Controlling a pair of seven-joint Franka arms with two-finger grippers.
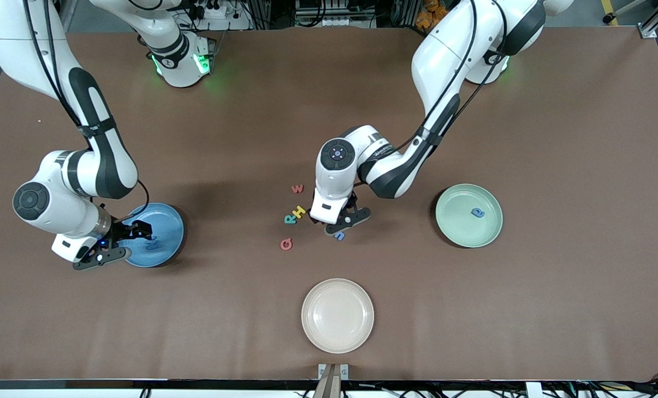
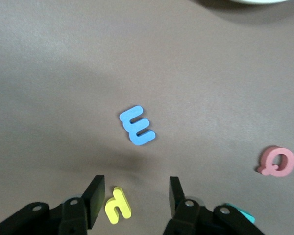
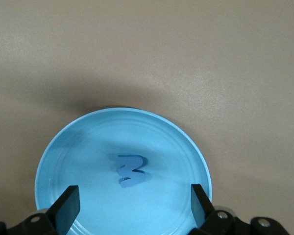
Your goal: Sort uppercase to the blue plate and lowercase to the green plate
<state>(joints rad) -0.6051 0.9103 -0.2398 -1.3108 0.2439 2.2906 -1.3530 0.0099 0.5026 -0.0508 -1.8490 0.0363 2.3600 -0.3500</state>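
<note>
Two arms are working at once, and the risk is sitting with each. Toward the right arm's end of the table, the right gripper [image 1: 120,242] is hanging low over the blue plate [image 1: 167,220], its fingers spread wide and touching nothing. The W [image 3: 131,170] is lying in the plate between them. Swinging away low, a finger could be catching the raised rim and dragging the plate. The right arm is folding down sharply, hand vertical over the plate.

Mid-table, w [image 1: 298,188], H [image 1: 299,211], R [image 1: 290,219] and Q [image 1: 287,244] are waiting, H and R touching.

Beside them the left gripper [image 1: 346,221] is pointing down, jaws parted and empty. The yellow n [image 2: 117,205] is lying on the table between them, closer to one finger [image 2: 94,196]. Closing off-centre like this could be pushing the thin foam sideways or pinching only a corner, so it slips free on the lift. The m [image 2: 137,126] is lying near, and a sliding finger could be nudging it. The left arm is reaching across from its base, elbow bent, hand vertical.

Toward the left arm's end, the green plate [image 1: 451,232] is holding the a [image 1: 477,213].
</note>
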